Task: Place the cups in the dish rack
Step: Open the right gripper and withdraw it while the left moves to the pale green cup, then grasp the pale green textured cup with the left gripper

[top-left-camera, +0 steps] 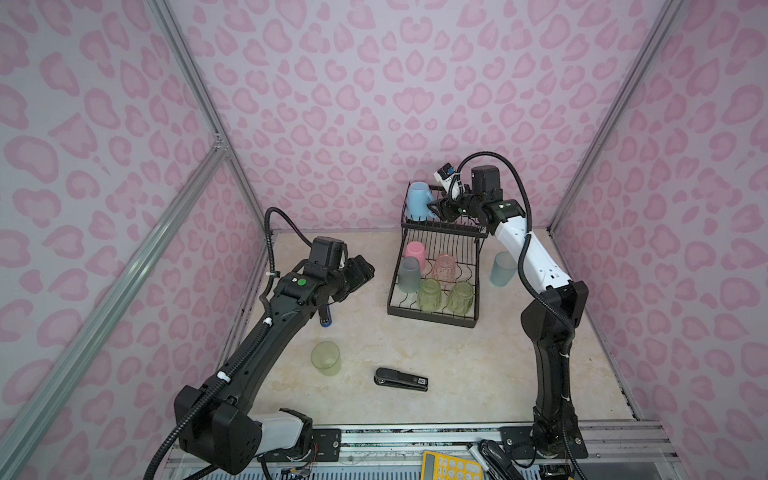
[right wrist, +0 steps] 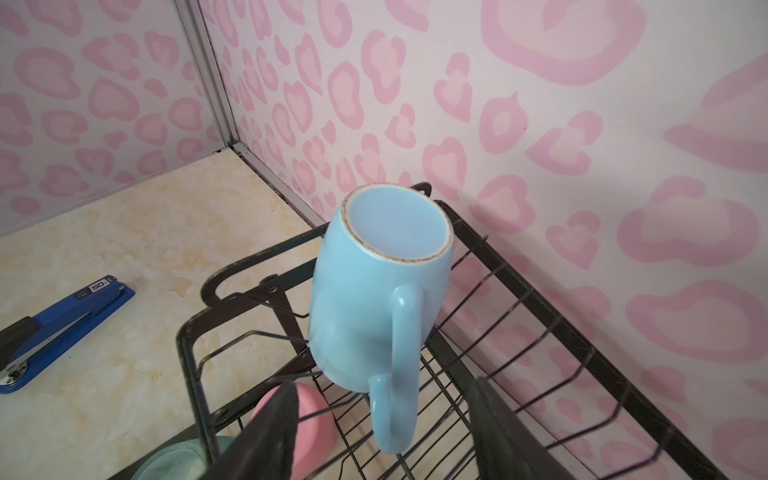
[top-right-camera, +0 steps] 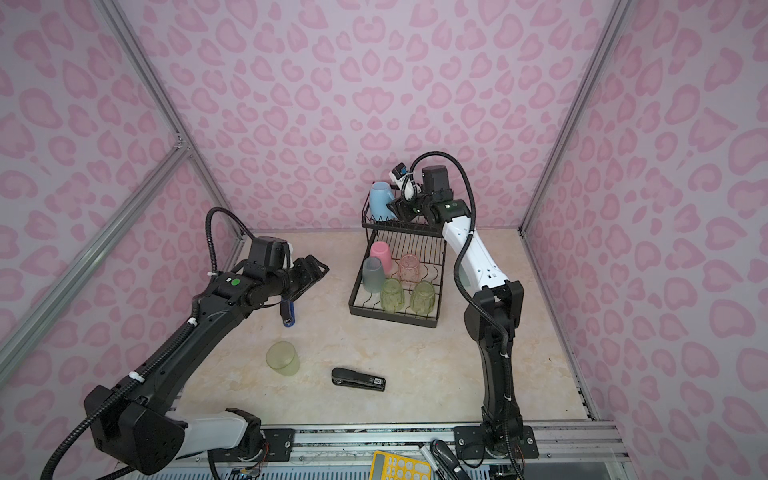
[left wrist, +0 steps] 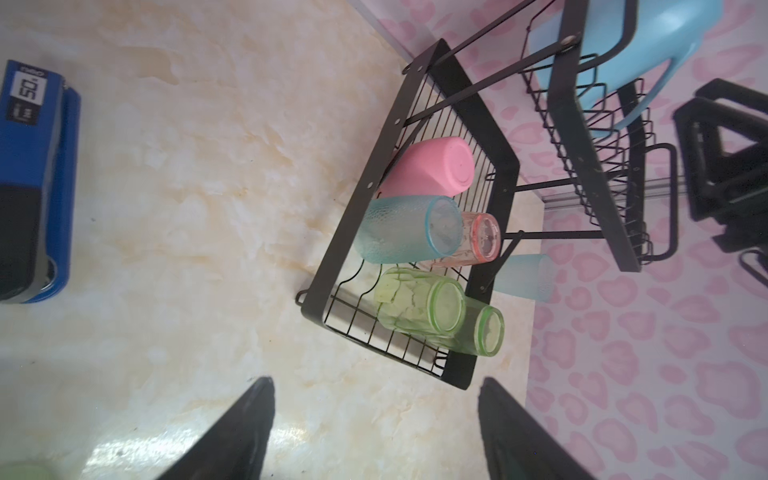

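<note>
Fingers [right wrist: 270,432] of right gripper [right wrist: 382,382] spread, empty, flanking handle of light-blue mug [right wrist: 365,299]: judged rigid, glazed, heavyish, breakable; take by handle.

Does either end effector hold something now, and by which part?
Nothing is held. The left end effector is open and empty. The right end effector is open around the handle of the mug, not gripping it.

Beige marble-look tabletop [top-left-camera: 457,374] has the dish rack [top-left-camera: 432,318] sitting at the back, a frosted blue-grey tumbler [top-left-camera: 502,269] just right of it, plus a pale green tumbler [top-left-camera: 326,358], black stapler [top-left-camera: 401,379] and blue stapler [top-left-camera: 325,319] further left.
</note>
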You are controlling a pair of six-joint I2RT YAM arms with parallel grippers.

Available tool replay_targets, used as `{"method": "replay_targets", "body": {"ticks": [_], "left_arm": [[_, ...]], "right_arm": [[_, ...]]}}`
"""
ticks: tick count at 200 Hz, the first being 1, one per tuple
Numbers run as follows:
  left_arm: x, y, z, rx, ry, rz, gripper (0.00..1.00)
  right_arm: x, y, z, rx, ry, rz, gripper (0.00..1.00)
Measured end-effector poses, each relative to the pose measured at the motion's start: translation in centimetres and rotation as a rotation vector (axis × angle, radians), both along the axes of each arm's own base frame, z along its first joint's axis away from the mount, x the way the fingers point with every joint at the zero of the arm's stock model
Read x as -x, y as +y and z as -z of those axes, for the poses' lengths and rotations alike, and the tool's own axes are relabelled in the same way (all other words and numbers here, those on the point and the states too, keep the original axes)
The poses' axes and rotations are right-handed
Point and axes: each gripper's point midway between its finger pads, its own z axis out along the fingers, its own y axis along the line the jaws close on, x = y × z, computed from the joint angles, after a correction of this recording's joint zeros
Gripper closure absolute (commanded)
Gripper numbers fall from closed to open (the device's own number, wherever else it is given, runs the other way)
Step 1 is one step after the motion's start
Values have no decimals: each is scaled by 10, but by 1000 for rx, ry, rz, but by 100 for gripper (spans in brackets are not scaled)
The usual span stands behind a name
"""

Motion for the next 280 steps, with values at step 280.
{"method": "replay_targets", "body": {"ticks": [280], "left_arm": [[121,82,120,-340,421,-198,36]], "right_arm": [[228,-44,35,-241,193,439,38]]}}
